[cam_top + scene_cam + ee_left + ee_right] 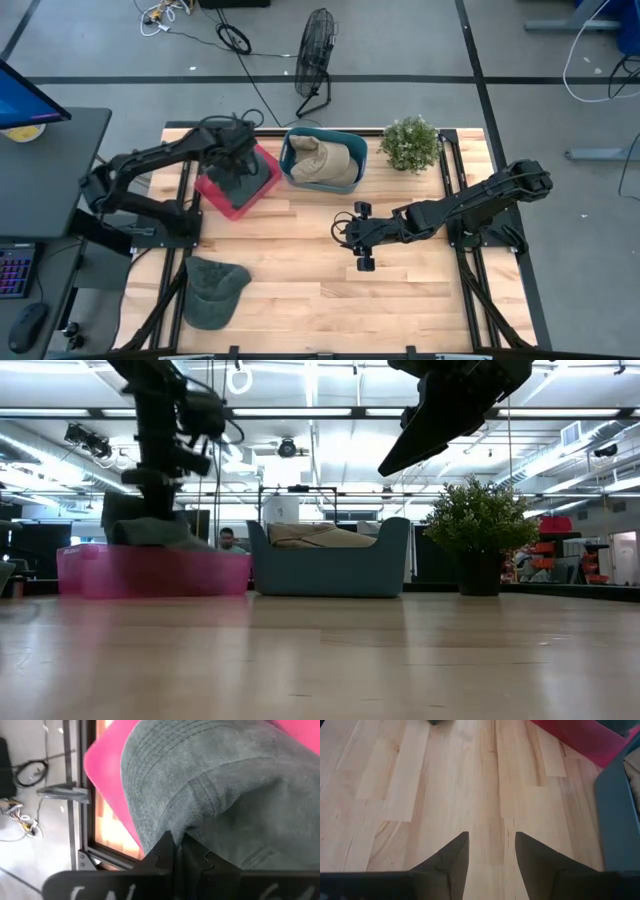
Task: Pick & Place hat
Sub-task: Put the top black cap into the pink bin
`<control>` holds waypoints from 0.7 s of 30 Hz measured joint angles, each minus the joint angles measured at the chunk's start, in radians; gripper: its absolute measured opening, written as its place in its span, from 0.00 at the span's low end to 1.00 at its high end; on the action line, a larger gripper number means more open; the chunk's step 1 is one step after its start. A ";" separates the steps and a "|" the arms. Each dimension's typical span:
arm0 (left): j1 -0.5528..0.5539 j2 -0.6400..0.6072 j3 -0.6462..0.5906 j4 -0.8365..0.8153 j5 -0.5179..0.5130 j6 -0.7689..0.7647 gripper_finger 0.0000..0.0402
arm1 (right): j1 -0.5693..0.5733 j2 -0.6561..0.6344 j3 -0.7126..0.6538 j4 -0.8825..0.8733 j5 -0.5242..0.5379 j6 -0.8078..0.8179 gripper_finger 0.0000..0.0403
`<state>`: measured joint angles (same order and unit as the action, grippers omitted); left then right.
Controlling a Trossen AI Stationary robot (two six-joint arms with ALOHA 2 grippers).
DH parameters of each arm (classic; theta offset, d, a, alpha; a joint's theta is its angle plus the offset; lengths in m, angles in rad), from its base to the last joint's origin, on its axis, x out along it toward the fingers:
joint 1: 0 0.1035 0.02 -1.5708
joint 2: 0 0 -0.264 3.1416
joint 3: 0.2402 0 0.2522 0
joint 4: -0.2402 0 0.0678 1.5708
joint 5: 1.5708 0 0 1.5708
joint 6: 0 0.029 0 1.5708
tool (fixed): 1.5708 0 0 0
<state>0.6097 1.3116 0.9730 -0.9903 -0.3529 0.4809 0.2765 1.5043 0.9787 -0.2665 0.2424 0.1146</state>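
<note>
While the left hand sits over the pink bin, it's clenched on a grey-green hat inside that bin. A second green hat lies on the tabletop near the front. Blue bin holds a tan hat. Right hand hovers mid-tabletop, released, empty.

Grey floor crossed by dark tape lines. Standing fan, black, on the floor beyond the table. Loose cables near it. Dark desk beside the table, carrying a monitor, keyboard and mouse. Ceiling with long strip lights and exposed ducting. A seated person in the far room.
</note>
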 joint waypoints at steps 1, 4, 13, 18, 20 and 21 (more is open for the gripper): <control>0.004 0.022 0.000 0.002 -0.001 0.003 0.04 | 0.000 0.000 0.000 0.000 0.000 0.000 0.41; 0.012 0.079 0.000 0.010 -0.002 0.003 0.06 | 0.000 0.000 0.000 -0.001 0.000 0.000 0.41; 0.010 0.162 0.000 0.085 -0.006 0.003 0.25 | 0.000 0.000 0.000 -0.001 0.000 0.000 0.41; -0.026 0.143 0.001 0.063 -0.052 -0.026 0.35 | 0.000 0.000 0.000 -0.002 0.000 0.000 0.41; -0.052 0.123 0.010 0.040 -0.068 -0.036 0.39 | 0.000 0.000 0.000 -0.003 -0.001 0.000 0.41; -0.066 0.113 0.016 0.029 -0.072 -0.046 0.40 | 0.000 0.000 0.000 -0.003 -0.001 0.000 0.41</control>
<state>0.5441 1.4246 0.9886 -0.9612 -0.4252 0.4350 0.2764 1.5043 0.9787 -0.2695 0.2417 0.1144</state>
